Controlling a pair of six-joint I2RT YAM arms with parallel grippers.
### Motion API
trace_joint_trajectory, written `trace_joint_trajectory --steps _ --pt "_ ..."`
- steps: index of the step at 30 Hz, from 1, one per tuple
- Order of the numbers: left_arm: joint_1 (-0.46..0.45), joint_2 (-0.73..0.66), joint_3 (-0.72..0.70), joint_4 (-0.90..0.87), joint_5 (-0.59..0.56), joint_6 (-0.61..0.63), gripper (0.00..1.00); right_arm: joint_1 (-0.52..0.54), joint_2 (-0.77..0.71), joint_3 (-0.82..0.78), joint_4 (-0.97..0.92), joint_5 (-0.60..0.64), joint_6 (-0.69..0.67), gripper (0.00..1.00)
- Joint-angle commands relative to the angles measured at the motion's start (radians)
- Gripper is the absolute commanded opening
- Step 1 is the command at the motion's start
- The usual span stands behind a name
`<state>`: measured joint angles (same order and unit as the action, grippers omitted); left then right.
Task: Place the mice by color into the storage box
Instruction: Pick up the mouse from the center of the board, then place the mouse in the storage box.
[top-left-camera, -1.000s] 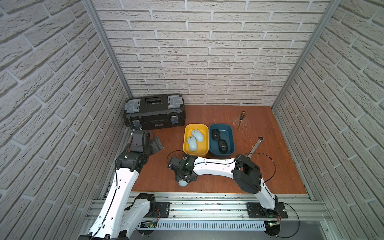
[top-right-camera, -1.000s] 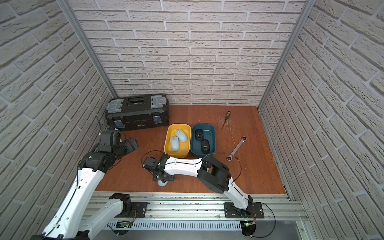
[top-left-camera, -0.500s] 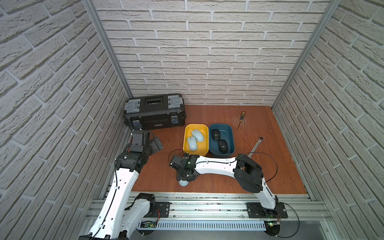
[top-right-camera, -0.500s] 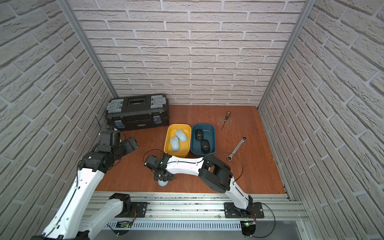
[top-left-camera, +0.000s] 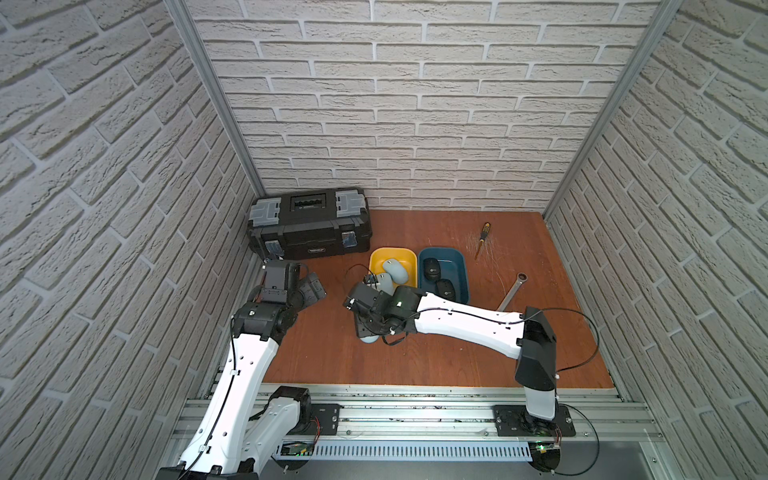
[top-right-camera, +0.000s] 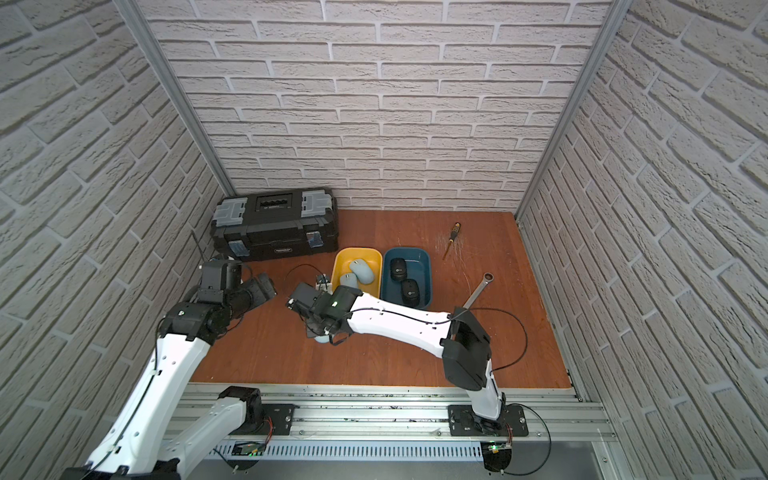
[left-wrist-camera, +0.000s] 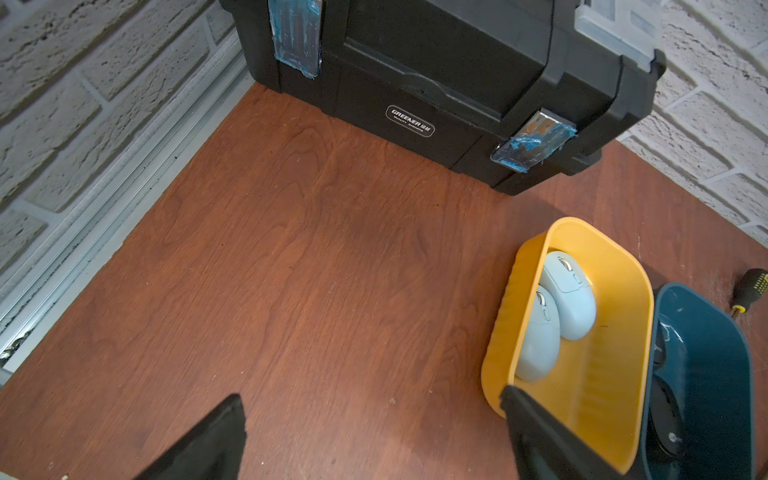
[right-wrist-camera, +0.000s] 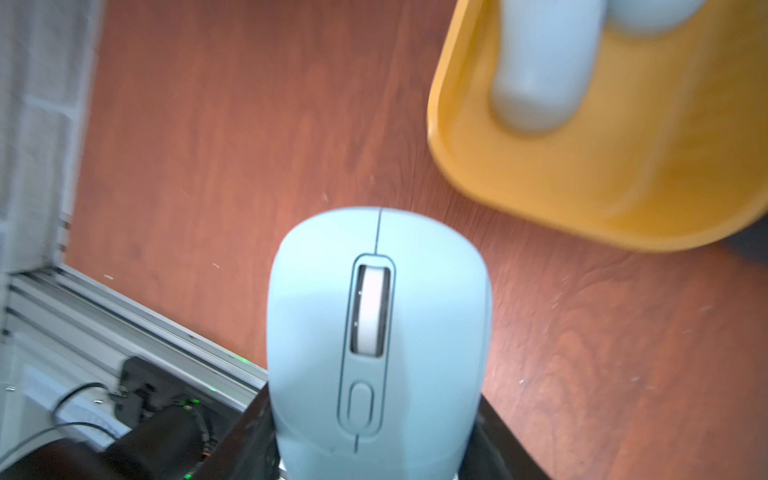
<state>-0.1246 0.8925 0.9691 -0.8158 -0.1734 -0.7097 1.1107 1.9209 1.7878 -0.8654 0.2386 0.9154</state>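
Right end effector (right-wrist-camera: 376, 457) is gripping a pale blue mouse (right-wrist-camera: 376, 332) from both sides, with the black fingers (right-wrist-camera: 494, 440) pressing on its rear part, and the scroll wheel is pointing away from the wrist. In both top views this held mouse (top-left-camera: 369, 338) is showing only as a small pale patch under the end effector, near the front edge of the desk (top-left-camera: 436, 353); whether it is touching the desk, I cannot tell. Just ahead of the right end effector the yellow bin (top-left-camera: 405, 257) is standing, and two more pale blue mice (top-left-camera: 397, 269) are lying inside it, side by side and touching each other. Beyond the yellow bin, and touching it along one side, the dark blue bin (top-left-camera: 455, 259) is holding two black mice (top-left-camera: 431, 270), one behind the other. Left end effector (left-wrist-camera: 374, 432) is hanging open above bare desk, with nothing between its two dark fingers (left-wrist-camera: 208, 440). Far ahead of it the black toolbox (left-wrist-camera: 436, 75) is sitting against the brick wall, closed, and the yellow bin (left-wrist-camera: 623, 316) is lying to one side of it, close to one finger. A screwdriver (top-left-camera: 482, 239) and a wrench (top-left-camera: 513, 291) are lying on the desk well apart from both end effectors, past the dark blue bin.
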Motion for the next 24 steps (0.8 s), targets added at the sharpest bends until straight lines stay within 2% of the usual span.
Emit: trace_joint_trajectory --steps 1,8,15,24 --pt "0.006 0.002 0.019 0.014 -0.005 -0.006 0.98 -0.042 -0.049 0.012 -0.022 0.114 -0.087 0.48" --pt "0.006 0.018 0.04 0.012 0.0 -0.007 0.98 -0.17 -0.055 0.02 0.042 0.14 -0.208 0.48" --pt "0.006 0.045 0.048 0.023 0.005 -0.021 0.98 -0.295 0.089 0.092 0.092 0.062 -0.295 0.48" --pt "0.006 0.097 0.06 0.044 0.005 -0.037 0.98 -0.365 0.245 0.174 0.082 0.006 -0.331 0.48"
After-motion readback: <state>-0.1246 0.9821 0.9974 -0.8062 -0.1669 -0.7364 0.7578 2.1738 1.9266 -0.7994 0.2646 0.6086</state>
